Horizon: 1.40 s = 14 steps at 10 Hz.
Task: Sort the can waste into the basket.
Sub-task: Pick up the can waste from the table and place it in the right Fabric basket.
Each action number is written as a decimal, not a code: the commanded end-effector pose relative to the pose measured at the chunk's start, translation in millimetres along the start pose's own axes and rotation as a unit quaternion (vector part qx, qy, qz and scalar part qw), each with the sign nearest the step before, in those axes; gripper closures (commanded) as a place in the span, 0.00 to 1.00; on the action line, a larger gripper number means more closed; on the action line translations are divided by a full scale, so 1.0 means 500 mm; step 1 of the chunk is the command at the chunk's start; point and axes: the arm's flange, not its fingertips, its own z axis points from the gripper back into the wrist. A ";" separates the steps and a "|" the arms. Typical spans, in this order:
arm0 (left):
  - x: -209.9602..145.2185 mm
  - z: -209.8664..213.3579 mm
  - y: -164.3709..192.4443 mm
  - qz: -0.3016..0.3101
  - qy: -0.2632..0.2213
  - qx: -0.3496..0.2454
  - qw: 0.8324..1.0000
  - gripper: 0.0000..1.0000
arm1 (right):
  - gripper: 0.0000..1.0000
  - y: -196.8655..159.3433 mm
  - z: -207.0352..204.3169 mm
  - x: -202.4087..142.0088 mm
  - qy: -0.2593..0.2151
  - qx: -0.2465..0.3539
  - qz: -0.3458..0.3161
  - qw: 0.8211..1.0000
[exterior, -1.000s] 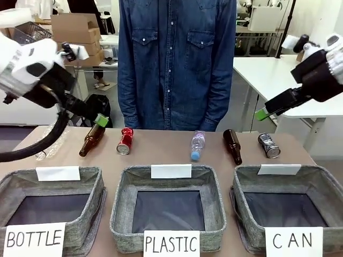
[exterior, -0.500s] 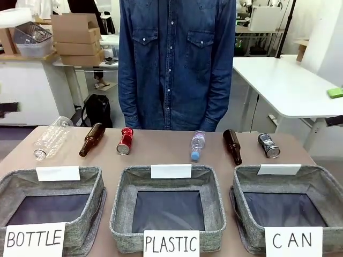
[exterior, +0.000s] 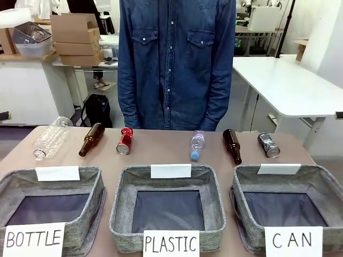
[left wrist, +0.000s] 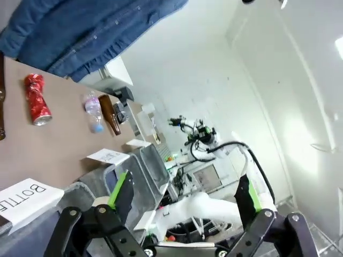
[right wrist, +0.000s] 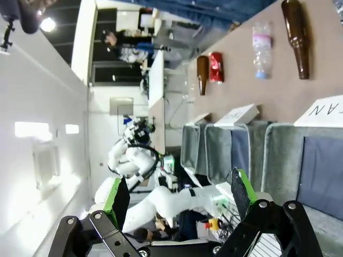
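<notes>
Your left claw (left wrist: 182,193) stands released, its green-padded fingers spread wide with only air between them. Your right claw (right wrist: 178,195) is released in the same way and grips nothing.

The red can (left wrist: 37,99) lies on its side on the table (exterior: 161,158), well beyond the left claw and off toward its left finger. The dark can (exterior: 268,145) lies on its side at the right end of the row. It is just behind the CAN basket (exterior: 321,184) but apart from it. In the right wrist view that basket sits beyond the right claw's right-hand finger, with its dark lining bare.

Note a brown bottle (exterior: 232,145) just beside the dark can, then a clear plastic bottle (exterior: 198,144). Past the red can come a second brown bottle (exterior: 91,139) and a crushed clear bottle (exterior: 51,139). The CAN basket and BOTTLE basket (exterior: 96,187) flank the PLASTIC basket. A person in a denim shirt (exterior: 177,64) stands at the far edge.
</notes>
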 end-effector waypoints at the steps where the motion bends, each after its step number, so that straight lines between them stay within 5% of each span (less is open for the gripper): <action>1: 0.004 -0.002 -0.036 -0.032 0.009 0.004 0.999 0.00 | 0.00 0.005 0.005 0.004 0.014 -0.003 0.022 1.000; 2: 0.004 -0.002 -0.036 -0.032 0.009 0.004 0.999 0.00 | 0.00 0.000 0.000 0.000 0.000 0.000 0.000 1.000; 3: 0.004 -0.002 -0.036 -0.032 0.009 0.004 0.999 0.00 | 0.00 0.020 -0.039 0.006 0.028 -0.103 0.080 0.991; 4: 0.004 -0.002 -0.036 -0.032 0.009 0.004 0.999 0.00 | 0.00 0.029 -0.069 0.031 0.019 -0.214 0.127 0.968; 6: 0.004 -0.002 -0.036 -0.032 0.009 0.004 0.999 0.00 | 0.00 0.022 -0.129 0.097 -0.003 -0.417 0.160 0.895; 7: 0.004 -0.002 -0.036 -0.032 0.009 0.004 0.999 0.00 | 0.00 0.018 -0.142 0.116 -0.014 -0.468 0.160 0.869; 8: 0.004 -0.002 -0.036 -0.032 0.009 0.004 0.999 0.00 | 0.00 0.026 -0.140 0.114 -0.014 -0.449 0.185 0.874; 9: 0.004 -0.002 -0.036 -0.032 0.009 0.004 0.999 0.00 | 0.00 0.045 -0.118 0.102 -0.039 -0.398 0.166 0.901; 10: 0.004 -0.002 -0.036 -0.032 0.009 0.004 0.999 0.00 | 0.00 0.041 -0.143 0.113 -0.004 -0.391 0.196 0.899; 14: 0.004 -0.002 -0.036 -0.032 0.009 0.004 0.999 0.00 | 0.00 0.042 -0.195 0.179 -0.030 -0.442 0.209 0.872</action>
